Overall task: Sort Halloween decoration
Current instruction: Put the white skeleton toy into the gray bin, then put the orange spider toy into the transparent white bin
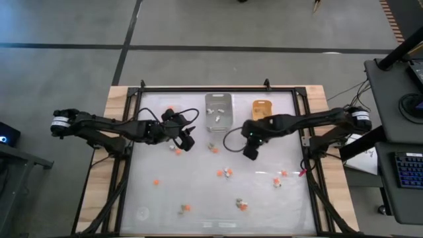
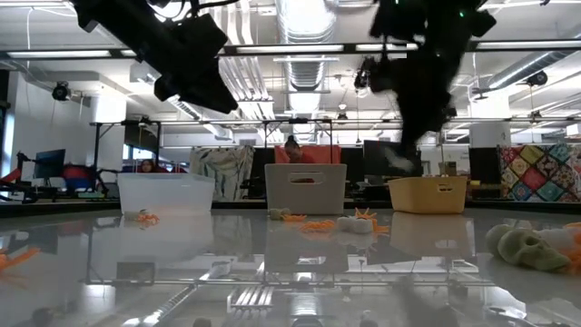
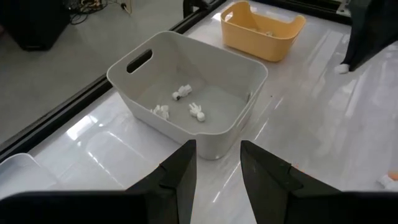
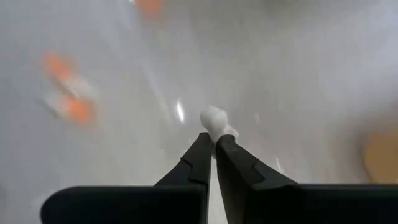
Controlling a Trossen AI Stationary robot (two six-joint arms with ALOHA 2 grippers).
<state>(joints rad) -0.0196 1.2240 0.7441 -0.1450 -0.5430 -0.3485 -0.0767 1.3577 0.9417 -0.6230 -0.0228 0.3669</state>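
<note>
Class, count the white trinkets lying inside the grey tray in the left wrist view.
3, all on the floor of the grey tray: one toward the handle wall, one near the front wall, one beside it. None looks hidden.

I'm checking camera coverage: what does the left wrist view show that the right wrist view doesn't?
Only the left wrist view shows the grey tray with three white trinkets inside, the yellow tray behind it, and the open left gripper. The right wrist view shows the right gripper shut on a white trinket, with blurred orange trinkets nearby. Both show the glossy white table.
</note>
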